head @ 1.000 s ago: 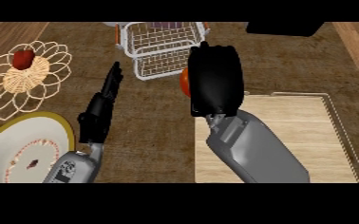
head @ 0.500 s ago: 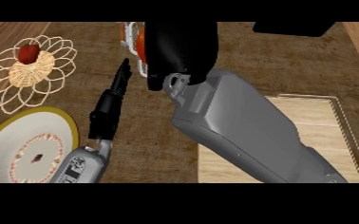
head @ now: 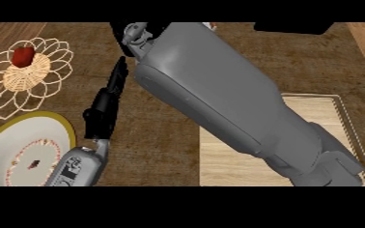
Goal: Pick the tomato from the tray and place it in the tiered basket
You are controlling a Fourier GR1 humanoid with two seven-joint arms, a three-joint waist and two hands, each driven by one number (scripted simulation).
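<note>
My right forearm point(head: 228, 101) fills the middle of the head view, stretching from the lower right up to the top edge. Only a sliver of my right hand point(head: 118, 28) shows there, black, beside the wrist. The forearm hides the tomato and the tiered basket. The light wooden tray point(head: 314, 111) lies at the right, partly under the arm, and its visible part is bare. My left hand point(head: 107, 107) rests edge-on left of centre, fingers straight and pointing away, holding nothing.
A wicker trivet point(head: 43, 84) with a small red item point(head: 22, 56) on it sits at the far left. A yellow-rimmed white plate point(head: 28, 140) lies at the lower left. A dark block point(head: 292, 27) shows at the top right.
My right arm has pushed further forward and up, so the hand and the tomato it held have left sight at the top edge. The left hand has barely moved.
</note>
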